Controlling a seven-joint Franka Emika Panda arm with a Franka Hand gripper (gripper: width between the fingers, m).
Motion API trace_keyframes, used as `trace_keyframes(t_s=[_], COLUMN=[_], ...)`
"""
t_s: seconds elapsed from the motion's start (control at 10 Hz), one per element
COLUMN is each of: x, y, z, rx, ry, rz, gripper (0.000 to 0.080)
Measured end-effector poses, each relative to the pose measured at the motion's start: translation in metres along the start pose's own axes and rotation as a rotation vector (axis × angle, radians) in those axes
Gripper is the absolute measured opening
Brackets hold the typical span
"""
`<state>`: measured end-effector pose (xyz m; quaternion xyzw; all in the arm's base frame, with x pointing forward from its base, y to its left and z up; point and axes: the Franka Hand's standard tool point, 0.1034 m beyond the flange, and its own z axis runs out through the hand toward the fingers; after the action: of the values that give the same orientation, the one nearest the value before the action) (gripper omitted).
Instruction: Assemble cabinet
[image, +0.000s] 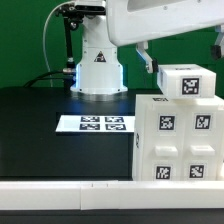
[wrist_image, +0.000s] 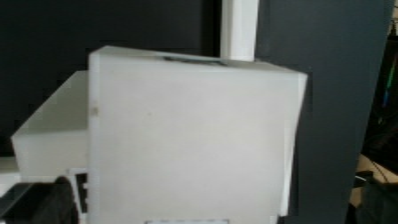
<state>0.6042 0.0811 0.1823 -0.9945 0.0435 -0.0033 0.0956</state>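
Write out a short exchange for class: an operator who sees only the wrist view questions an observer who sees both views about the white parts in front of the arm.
Operator: A plain white surface takes up the middle of my wrist view. What am I facing?
Observer: The exterior view shows a large white cabinet at its right, with black-and-white square tags on its faces.
Operator: Is anything on top of it?
Observer: A smaller white block, with tags showing, is at its top. It rests there and is not held.
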Motion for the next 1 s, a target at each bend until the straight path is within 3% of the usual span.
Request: trace_keyframes(t_s=[0.3, 0.4, 0.7, 0.9, 1.0], x=[0.009, 0.005, 0.002, 0.002, 0.002], y=[0.003, 0.007, 0.009, 0.009, 0.009], z=[0.018, 0.025, 0.029, 0.029, 0.029], rx=[-0.007, -0.011, -0.013, -0.014, -0.014], ry=[0.024, 0.030, 0.034, 0.034, 0.034], rz=[0.043, 0.040, 0.028, 0.028, 0.028], gripper=[0.0796, 0.0796, 0.0796, 0.0558, 0.0558])
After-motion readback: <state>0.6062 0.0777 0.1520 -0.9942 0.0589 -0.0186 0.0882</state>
